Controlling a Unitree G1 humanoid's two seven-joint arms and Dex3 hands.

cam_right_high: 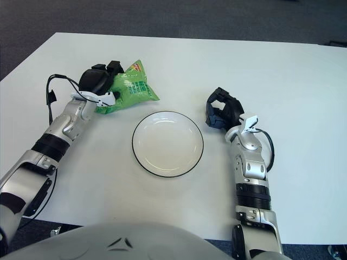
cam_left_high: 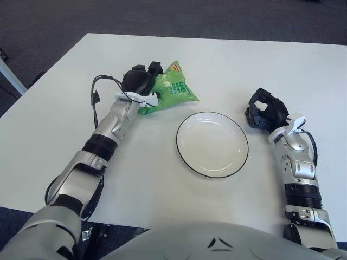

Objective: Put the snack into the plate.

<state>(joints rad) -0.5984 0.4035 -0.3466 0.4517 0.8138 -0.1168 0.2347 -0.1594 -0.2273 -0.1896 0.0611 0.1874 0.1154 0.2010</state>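
White table (cam_left_high: 65,130) seen from above, from the robot's head. Near the middle, a round white plate with a thin dark rim (cam_left_high: 212,144), lying flat with nothing in it. Up and to the left of the plate, close to it but apart from its rim, a puffy green snack bag (cam_left_high: 171,92) with a red patch at its top corner. Bag's right end appears to touch the tabletop; whether its left end is lifted cannot be told.

Left hand (cam_left_high: 142,84) at the bag's left end, dark fingers (cam_right_high: 114,67) curled over the bag's upper left edge, clasping it. Silver forearm stretched diagonally from the lower left corner up to the bag, with a black cable looping beside the wrist.

Right hand (cam_left_high: 264,111) just to the right of the plate, near its upper right rim, not touching it. Dark fingers curled inward into a loose fist, holding nothing. Contact with the tabletop cannot be told. Silver right forearm running down to the bottom right edge.

Dark grey carpet (cam_left_high: 179,16) beyond the far edge of the table.
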